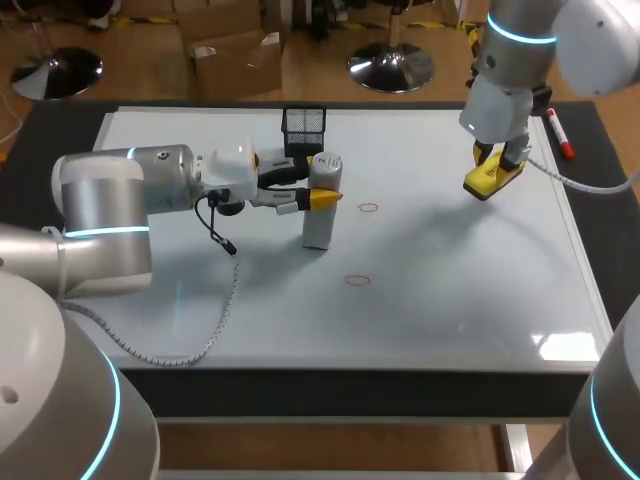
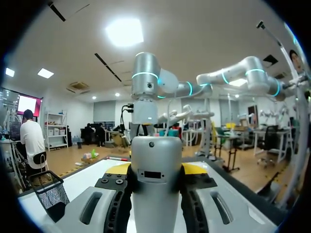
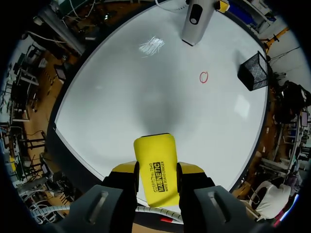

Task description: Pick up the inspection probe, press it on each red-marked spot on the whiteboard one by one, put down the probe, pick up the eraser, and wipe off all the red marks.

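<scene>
near red ring unwiped | our left gripper clamps the probe upright on the whiteboard | far red ring near it | our right gripper grips the eraser, hovering | we reckon: probe set-down, next release, then wipe both

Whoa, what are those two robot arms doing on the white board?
The left gripper is shut on the grey inspection probe and holds it upright over the whiteboard, near the red marks but not on one. The right gripper is shut on the yellow eraser, held above the board's right part. Two small red circles are not wiped off yet.
</scene>
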Robot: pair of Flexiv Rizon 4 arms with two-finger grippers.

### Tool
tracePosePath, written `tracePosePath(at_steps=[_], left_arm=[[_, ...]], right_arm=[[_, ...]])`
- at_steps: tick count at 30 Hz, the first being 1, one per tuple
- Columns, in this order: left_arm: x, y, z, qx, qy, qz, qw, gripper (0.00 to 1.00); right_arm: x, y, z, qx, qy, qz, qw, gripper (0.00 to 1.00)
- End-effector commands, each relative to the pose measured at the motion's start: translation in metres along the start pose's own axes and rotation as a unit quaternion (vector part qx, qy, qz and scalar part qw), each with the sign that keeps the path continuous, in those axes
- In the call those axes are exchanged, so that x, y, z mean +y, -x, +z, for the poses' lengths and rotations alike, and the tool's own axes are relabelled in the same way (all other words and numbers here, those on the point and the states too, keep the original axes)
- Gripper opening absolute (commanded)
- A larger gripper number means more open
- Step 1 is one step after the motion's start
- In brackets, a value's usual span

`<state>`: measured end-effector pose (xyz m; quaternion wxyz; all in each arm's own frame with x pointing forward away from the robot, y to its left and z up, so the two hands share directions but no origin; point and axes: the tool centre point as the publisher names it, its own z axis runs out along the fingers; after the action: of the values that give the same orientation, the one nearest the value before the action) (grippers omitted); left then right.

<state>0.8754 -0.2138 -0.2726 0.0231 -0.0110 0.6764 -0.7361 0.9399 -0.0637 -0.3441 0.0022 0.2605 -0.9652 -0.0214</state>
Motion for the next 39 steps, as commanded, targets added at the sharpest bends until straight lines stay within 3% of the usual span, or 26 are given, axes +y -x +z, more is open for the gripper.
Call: tracePosePath(at_steps=[1,39], left_arm=[[-0.0023,0.0003,0.0002,0.0,0.002,-0.001,1.0,0.0],[0.0022,-0.0013,-0.0075,0.0,0.02,0.001,1.0,0.0]], right_arm=[[-0.0005,0.0002,-0.0004,0.001,-0.001,0.0,1.0,0.0],[-0.0005,0.0002,-0.0004,0.001,-0.001,0.0,1.0,0.0]])
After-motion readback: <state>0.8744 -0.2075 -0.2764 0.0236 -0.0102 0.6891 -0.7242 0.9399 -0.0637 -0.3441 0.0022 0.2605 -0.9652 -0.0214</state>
